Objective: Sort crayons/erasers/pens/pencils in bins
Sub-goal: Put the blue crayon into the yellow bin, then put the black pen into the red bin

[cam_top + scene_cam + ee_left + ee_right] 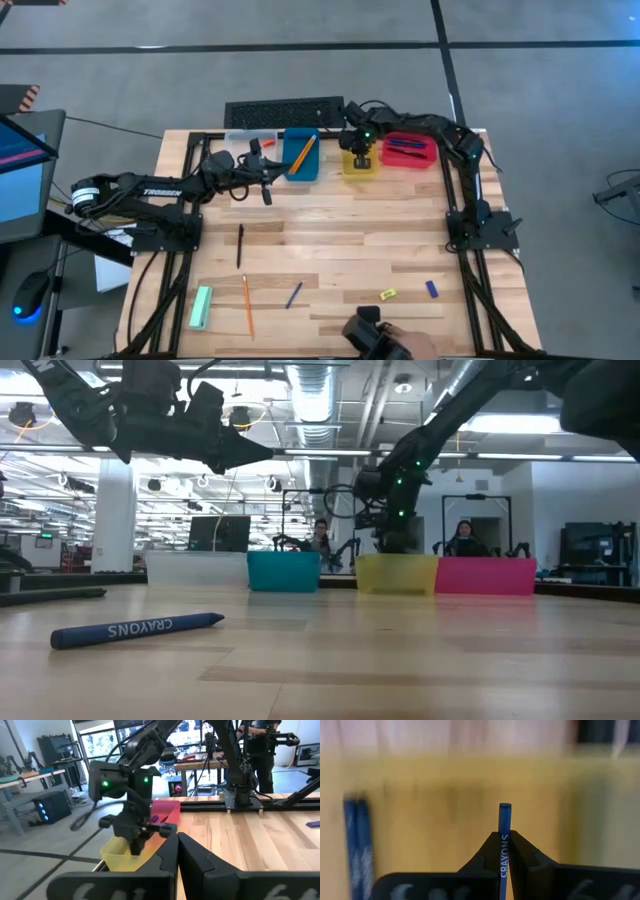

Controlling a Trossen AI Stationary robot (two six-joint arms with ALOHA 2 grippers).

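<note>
Blue crayon sits pinched in right gripper, poised over yellow bin w/ more blue crayons inside. Left gripper closed, empty, above counter nr blue bin holding pencils.

Right pincer blocks yellow bin; table middle seemingly open.

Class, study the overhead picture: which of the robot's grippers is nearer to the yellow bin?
The right. The right gripper hangs directly over the yellow bin, shut on a blue crayon. The left gripper is shut farther off, beside the blue bin.
</note>
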